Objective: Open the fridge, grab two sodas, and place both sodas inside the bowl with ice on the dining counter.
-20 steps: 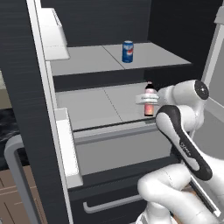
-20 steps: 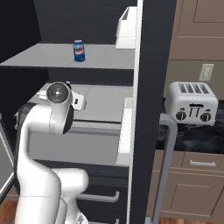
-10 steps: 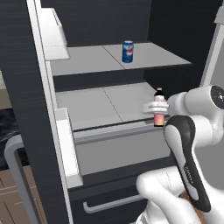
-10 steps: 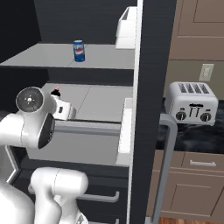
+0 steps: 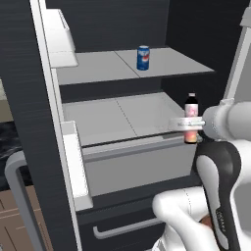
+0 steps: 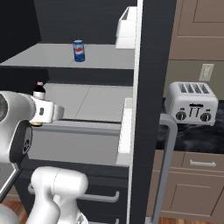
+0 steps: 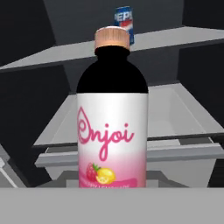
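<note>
Gripper (image 5: pixel 190 123) clamps the pink-label bottle (image 5: pixel 191 119) upright in the left base view, just outside the fridge (image 5: pixel 122 112) at its lower shelf's front edge, with the blue can (image 5: pixel 143 58) on the upper shelf. From the right base view the bottle (image 6: pixel 39 92) pokes up behind the hand; the hand view has it close and upright, can (image 7: pixel 124 22) above.

On the bottle (image 7: pixel 112 127) you can read "Enjoi" in pink script across its white label, with a small strawberry and lemon picture below it and a line of print under that too small to read. On the can (image 7: pixel 124 22), at the upper shelf's front edge, you can make out "EPS" in blue.
</note>
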